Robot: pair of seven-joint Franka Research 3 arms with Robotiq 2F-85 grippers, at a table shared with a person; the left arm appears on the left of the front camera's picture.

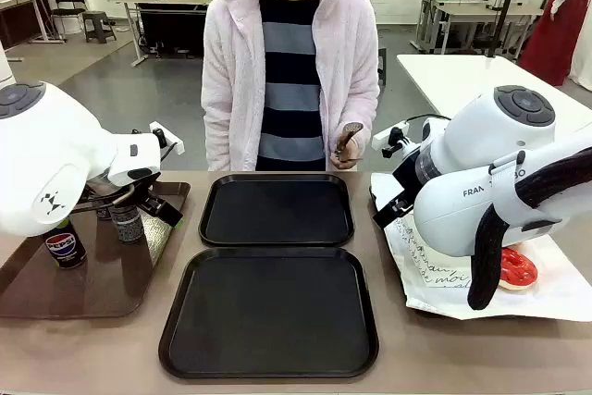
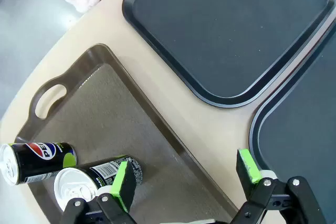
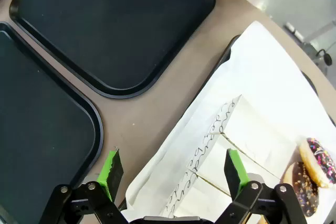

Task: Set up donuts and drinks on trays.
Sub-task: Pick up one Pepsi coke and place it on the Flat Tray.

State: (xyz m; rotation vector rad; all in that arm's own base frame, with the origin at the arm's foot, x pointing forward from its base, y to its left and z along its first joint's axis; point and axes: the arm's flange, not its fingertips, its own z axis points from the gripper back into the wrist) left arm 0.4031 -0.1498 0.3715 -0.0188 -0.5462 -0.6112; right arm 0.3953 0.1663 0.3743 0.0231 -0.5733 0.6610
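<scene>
Black plastic: 2 square trays, the far tray [image 1: 277,211] and the near tray [image 1: 270,314], lie mid-surface, rims nearly touching. The Pepsi can [image 1: 65,247] and the grey-labelled can [image 1: 127,223] stand upright on the brown handled tray [image 1: 102,289]. A red-iced donut [image 1: 517,268] rests on white paper [image 1: 564,298] at right. Left jaws stand open over the brown handled tray, beside the grey-labelled can. Right jaws stand open over the paper's edge.

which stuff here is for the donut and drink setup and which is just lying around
For the job: far black tray, near black tray, Pepsi can, grey-label can, red-iced donut, chocolate donut.
Lying about: brown handled tray, white paper liner.
</scene>
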